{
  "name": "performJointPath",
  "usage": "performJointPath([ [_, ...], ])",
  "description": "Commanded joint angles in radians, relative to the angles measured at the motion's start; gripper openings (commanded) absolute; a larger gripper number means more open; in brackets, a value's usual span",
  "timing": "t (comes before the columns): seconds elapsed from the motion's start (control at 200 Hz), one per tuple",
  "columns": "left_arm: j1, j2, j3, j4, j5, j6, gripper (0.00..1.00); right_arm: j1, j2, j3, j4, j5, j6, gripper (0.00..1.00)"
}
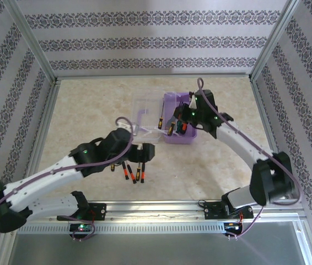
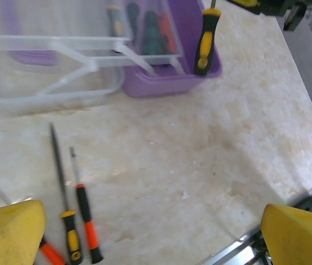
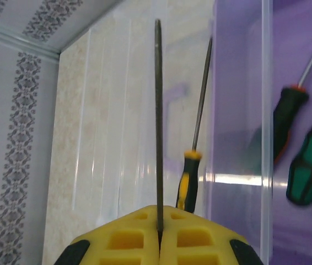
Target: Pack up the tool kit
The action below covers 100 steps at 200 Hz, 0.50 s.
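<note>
Packing is judged partly done. Several screwdrivers (image 3: 294,143) are seen inside the purple box (image 1: 172,102), its clear lid (image 1: 142,110) open. About four loose screwdrivers (image 1: 132,172) lie on the table (image 1: 90,110). The right gripper (image 3: 159,234) is clamped on a slim tool shaft (image 3: 158,110) by the box rim. The left gripper (image 2: 156,237) is spread wide and empty above the loose ones.

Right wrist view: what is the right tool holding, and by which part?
The right tool is shut on a thin dark metal rod, pinched at its near end between the yellow pads; the tip points away. Its handle, if any, is hidden.
</note>
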<state>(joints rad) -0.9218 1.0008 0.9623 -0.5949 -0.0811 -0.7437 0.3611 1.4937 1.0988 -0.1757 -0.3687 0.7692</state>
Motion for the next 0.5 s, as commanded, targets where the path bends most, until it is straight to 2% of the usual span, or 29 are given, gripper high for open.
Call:
performJointPath([
  [0.0, 0.023, -0.077, -0.067, -0.087, -0.081, -0.053, 1.0, -0.022, 0.126, 0.107, -0.048, -0.031, -0.081, 0.06],
  [0.22, 0.031, -0.147, -0.093, -0.124, -0.092, -0.065, 1.0, -0.039, 0.369, 0.292, -0.066, -0.093, -0.11, 0.06],
  [0.495, 0.04, -0.105, -0.092, -0.087, -0.071, -0.023, 1.0, -0.034, 0.459, 0.307, -0.037, -0.146, -0.094, 0.07],
])
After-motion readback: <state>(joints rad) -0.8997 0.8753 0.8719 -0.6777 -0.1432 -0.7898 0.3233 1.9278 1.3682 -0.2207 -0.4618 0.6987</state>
